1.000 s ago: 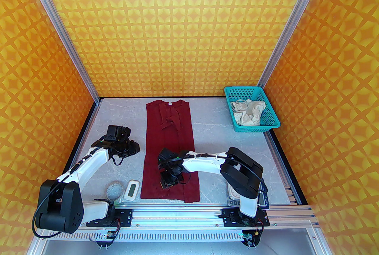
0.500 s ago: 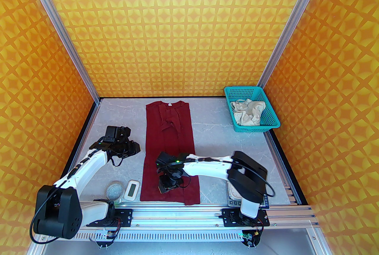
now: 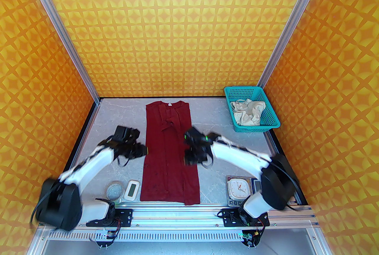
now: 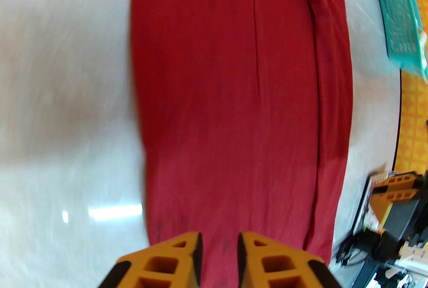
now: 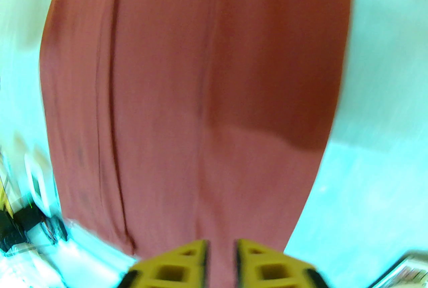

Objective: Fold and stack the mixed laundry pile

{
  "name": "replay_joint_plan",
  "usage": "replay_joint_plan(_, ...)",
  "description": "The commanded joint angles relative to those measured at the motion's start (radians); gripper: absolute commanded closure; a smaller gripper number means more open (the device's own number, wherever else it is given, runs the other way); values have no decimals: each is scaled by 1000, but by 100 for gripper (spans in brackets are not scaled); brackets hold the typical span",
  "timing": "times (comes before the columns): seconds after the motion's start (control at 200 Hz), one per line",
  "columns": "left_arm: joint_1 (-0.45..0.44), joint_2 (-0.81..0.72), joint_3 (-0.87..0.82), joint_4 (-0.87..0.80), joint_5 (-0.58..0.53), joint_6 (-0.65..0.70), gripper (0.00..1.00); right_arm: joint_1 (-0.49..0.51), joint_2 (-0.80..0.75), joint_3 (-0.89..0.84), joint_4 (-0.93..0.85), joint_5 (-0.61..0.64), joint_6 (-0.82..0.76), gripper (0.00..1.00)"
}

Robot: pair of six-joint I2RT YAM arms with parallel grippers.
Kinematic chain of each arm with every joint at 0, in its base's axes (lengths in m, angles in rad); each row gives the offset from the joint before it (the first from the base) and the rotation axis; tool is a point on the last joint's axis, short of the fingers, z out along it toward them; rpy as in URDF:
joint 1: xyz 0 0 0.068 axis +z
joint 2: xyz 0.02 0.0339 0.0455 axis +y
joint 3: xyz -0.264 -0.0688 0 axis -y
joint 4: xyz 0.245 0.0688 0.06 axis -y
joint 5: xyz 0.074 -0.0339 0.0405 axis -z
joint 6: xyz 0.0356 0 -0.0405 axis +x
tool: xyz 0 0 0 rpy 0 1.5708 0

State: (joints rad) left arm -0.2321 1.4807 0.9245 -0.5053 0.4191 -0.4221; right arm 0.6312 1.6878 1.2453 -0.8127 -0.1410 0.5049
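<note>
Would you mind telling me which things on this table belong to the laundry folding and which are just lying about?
Belongs to the job:
- dark red short-sleeved shirt, laid out long on the table
- crumpled cream-white shorts, in the basket
- teal plastic mesh basket

Just lying about:
- white clock on a scale
- small white digital timer
- round clear lid

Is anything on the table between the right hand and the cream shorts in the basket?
Nothing visible on the bare table lies between the right hand and the cream shorts; only the teal basket's near wall surrounds them.
</note>
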Motion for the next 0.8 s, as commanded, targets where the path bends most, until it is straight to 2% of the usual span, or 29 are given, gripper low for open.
replay_joint_plan(0.0, -2, 148, 139, 138, -26, 39, 84, -79, 120, 154, 139, 95, -106, 96)
replay_joint_plan(0.03, -1, 194, 174, 152, -34, 43, 86, -97, 159, 196, 163, 114, -124, 100)
replay_joint_plan(0.185, -2, 391, 325, 186, -37, 36, 88, -187, 415, 449, 219, 104, -175, 100)
replay_joint_plan(0.305, -1, 454, 391, 176, -35, 39, 89, -222, 612, 670, 176, 83, -208, 100)
replay_joint_plan(0.59, -1, 399, 357, 158, -33, 47, 87, -274, 945, 1066, 38, 38, -152, 100)
replay_joint_plan(0.795, -2, 273, 274, 139, -19, 29, 80, -333, 1011, 1118, 17, 92, -21, 100)
